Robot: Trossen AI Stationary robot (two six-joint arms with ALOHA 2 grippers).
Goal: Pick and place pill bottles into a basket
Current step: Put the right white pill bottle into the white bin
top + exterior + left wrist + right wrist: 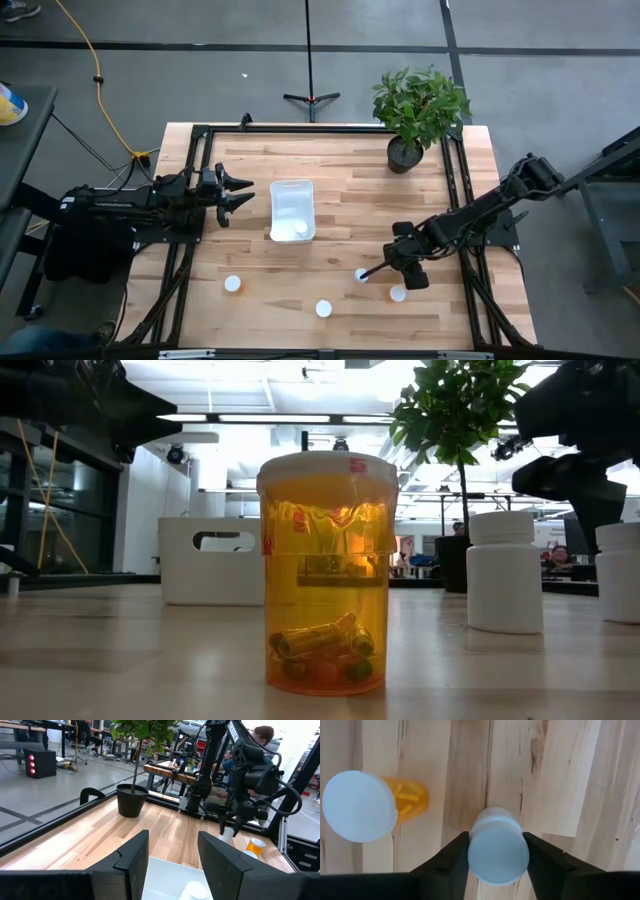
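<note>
The left tool [243,191] hung spread beside the white translucent rectangular plastic basket [292,210], one bottle already inside. Farther right, the right tool [498,851] straddled a small white capped pill bottle [497,846] standing on the wooden counter [340,190]; pinching and lifting basketward seemed next.

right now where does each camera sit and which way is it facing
High view: overhead, straight down on the table; both arms show, left gripper by the basket.
Low view: tabletop height, level across; an orange bottle up close.
Left wrist view: past its own open fingers over the basket toward the plant pot.
Right wrist view: straight down; right gripper brackets a white bottle.
The left wrist and low views share the plant pot.
</note>
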